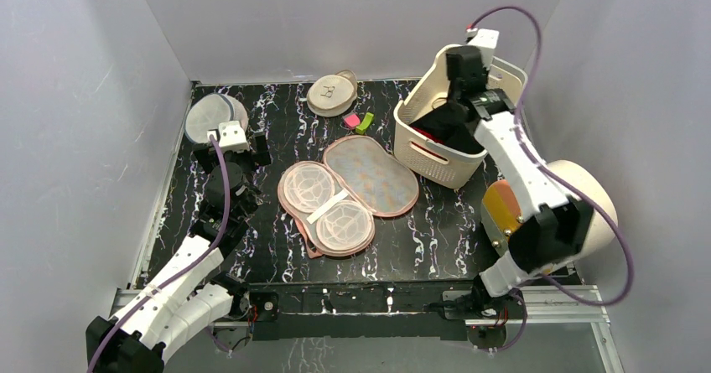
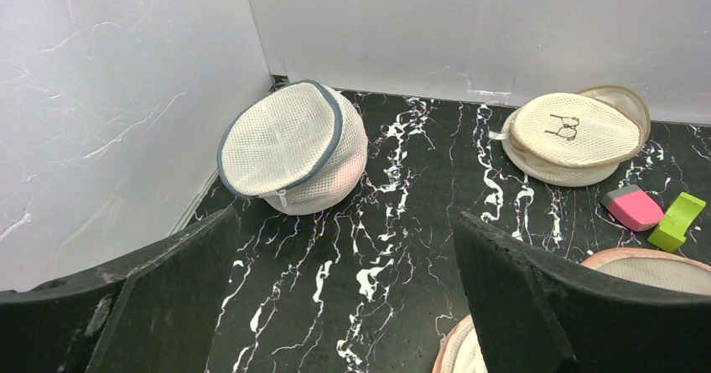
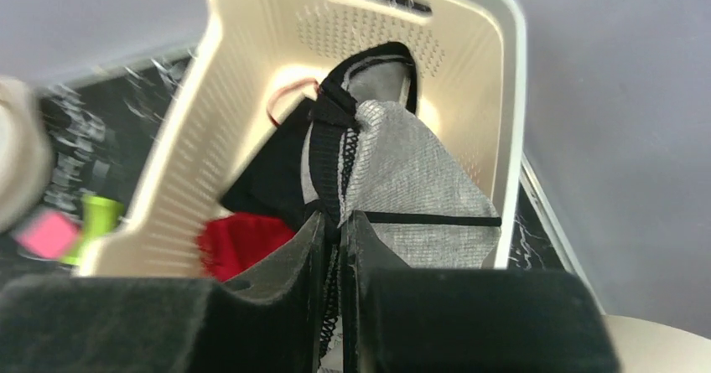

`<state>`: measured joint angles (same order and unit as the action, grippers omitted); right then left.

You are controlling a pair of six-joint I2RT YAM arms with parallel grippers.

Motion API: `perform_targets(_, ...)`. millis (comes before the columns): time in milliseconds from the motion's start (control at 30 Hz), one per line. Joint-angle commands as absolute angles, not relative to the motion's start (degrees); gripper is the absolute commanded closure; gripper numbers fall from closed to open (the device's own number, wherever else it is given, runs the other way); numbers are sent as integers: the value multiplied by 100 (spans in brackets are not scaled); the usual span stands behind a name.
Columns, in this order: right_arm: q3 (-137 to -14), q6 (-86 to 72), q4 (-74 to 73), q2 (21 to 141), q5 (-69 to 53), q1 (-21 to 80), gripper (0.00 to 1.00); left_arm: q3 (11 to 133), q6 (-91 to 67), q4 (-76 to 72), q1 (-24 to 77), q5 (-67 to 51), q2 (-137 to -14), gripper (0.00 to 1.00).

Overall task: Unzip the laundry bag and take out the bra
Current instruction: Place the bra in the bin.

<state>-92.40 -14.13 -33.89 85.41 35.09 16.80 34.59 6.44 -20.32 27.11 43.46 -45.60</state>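
The laundry bag lies unzipped and spread open at the table's middle. Its patterned half is at the right and its white mesh cup half at the left. Its pink edge shows in the left wrist view. My right gripper is shut on the black-trimmed edge of the grey bra and holds it over the cream basket. In the top view that gripper is above the basket. My left gripper is open and empty above the table, left of the bag.
A round grey-white domed pouch sits at the back left. A round beige disc pouch is at the back middle, with a pink block and a green block beside it. The basket holds red cloth and black clothes.
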Motion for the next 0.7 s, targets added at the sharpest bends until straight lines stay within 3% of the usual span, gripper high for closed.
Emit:
perform_targets(0,-9595,-1144,-3897,9468,3834,1679,78,3528,587,-2092,2689,4324,-4538,2)
perform_targets(67,-10098,-1319,-4495,9993,3352,1680,47,3521,584,-2092,2689,4325,-4543,2)
perform_targets(133,-10333,-1431,-4624,10170,2493,1684,33,3516,589,-2088,2689,4317,-4552,2)
perform_targets(300,-9794,-1734,-3861,9150,1106,1687,25,3528,568,-2083,2689,4311,-4544,2)
perform_targets(667,-7979,-2007,-3514,7257,-393,2016,24,3569,506,-2022,2680,4223,-4561,2)
